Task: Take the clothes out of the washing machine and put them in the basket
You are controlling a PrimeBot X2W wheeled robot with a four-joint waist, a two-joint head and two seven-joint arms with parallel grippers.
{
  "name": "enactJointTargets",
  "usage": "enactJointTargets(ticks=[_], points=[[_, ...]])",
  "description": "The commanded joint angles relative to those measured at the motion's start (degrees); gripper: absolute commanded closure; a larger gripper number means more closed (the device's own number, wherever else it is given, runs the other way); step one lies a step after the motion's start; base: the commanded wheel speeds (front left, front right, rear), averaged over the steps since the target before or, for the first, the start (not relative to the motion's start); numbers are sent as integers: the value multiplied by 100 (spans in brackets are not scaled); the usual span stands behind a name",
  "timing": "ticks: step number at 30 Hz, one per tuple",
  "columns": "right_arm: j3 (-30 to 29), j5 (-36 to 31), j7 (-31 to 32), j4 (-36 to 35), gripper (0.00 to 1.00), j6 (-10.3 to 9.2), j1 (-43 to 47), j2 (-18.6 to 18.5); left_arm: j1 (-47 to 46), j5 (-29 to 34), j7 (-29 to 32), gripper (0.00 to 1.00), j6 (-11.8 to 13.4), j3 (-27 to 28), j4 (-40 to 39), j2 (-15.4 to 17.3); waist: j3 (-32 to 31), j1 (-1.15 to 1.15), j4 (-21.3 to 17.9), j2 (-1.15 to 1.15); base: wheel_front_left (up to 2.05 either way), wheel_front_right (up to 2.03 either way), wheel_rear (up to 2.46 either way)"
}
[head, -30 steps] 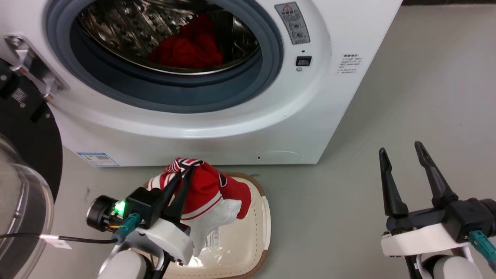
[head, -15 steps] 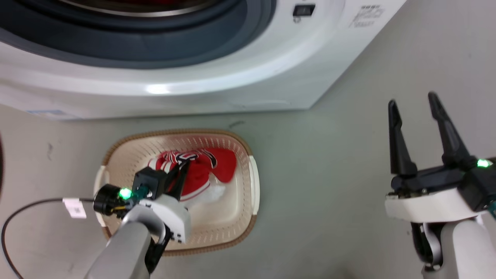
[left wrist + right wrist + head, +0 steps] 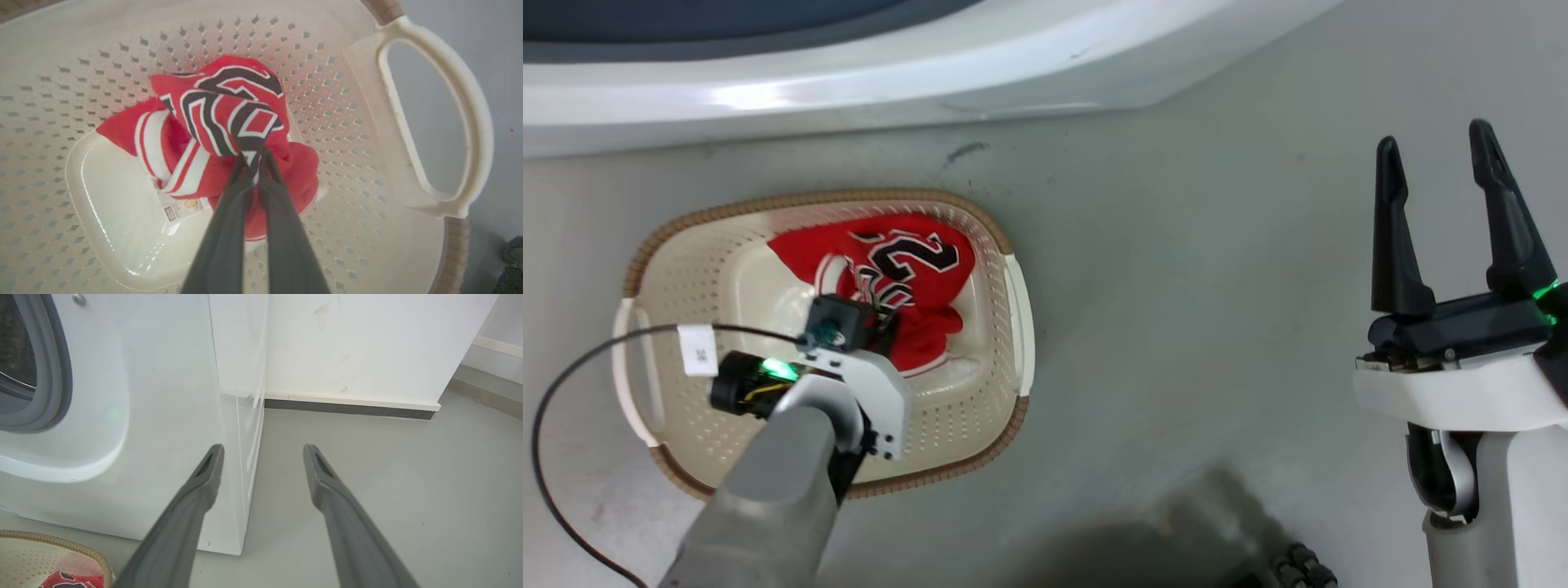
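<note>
The red jersey (image 3: 907,253) lies crumpled inside the basket (image 3: 686,269), bunched toward the basket's edge nearest the washing machine (image 3: 849,73), with its black, white-edged numerals facing up. The left hand (image 3: 255,155) reaches down into the basket from the opposite edge, and its two dark fingers are drawn almost together, pinching a fold of the jersey (image 3: 229,110) right at the numerals. The cloth rests on the basket's base and slumps against its perforated wall (image 3: 102,61). A paper label (image 3: 179,208) on the base pokes out from under the jersey; its print is too small to read.

The basket stands on the grey floor (image 3: 1176,286), near the foot of the machine, and one white handle (image 3: 478,122) sits just beside the bundle. The right hand (image 3: 1434,139) hovers well apart over the floor, fingers spread wide and holding nothing.

From above, the left wrist's own body covers most of its fingers, so the grip is plain from the wrist camera alone. The machine is cut off at its lower front, while the right wrist camera catches a slice of its grey gasket (image 3: 57,375) at the frame's edge, the drum behind it too dark to make out. A dark, blurred shape at the bottom edge of the head view cannot be identified.
</note>
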Motion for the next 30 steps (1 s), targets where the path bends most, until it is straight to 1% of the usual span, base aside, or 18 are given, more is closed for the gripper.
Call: enactJointTargets(ticks=[1,3,5,11,12,17,22,27,30], points=[[20,19,-14,-44,0,-4,-134,5,-198,-82,50,100,-7,49,300,-10,249,-2,-87,0,0,0,0],[32,42,-14,-53,0,-4,-172,4,-323,-149,110,100,-9,88,607,-57,337,-2,-115,0,0,0,0],[48,48,-14,-67,0,-4,-234,4,-444,-191,137,100,-11,101,830,-31,416,-2,-151,0,0,0,0],[32,61,-14,-60,0,-4,-255,5,-553,-200,177,99,-12,54,1059,-69,473,-2,-163,0,0,0,0],[28,56,-14,-49,0,-4,-257,5,-573,-158,127,0,37,25,1073,-66,455,-2,-158,0,0,0,0],[7,29,-14,10,0,-4,-192,5,-445,-234,61,0,-2,-31,1145,-152,217,-2,-79,0,0,0,0],[20,-19,-14,85,0,-4,-72,4,-262,-301,-116,0,-22,-52,1156,-190,-210,-2,28,0,0,0,0],[25,-81,-14,138,0,-4,75,4,-59,-350,-201,0,-23,4,913,-214,-645,-2,153,0,0,0,0],[27,-119,-14,177,0,-4,178,3,147,-355,-202,0,64,125,457,-181,-893,-2,220,0,0,0,0]])
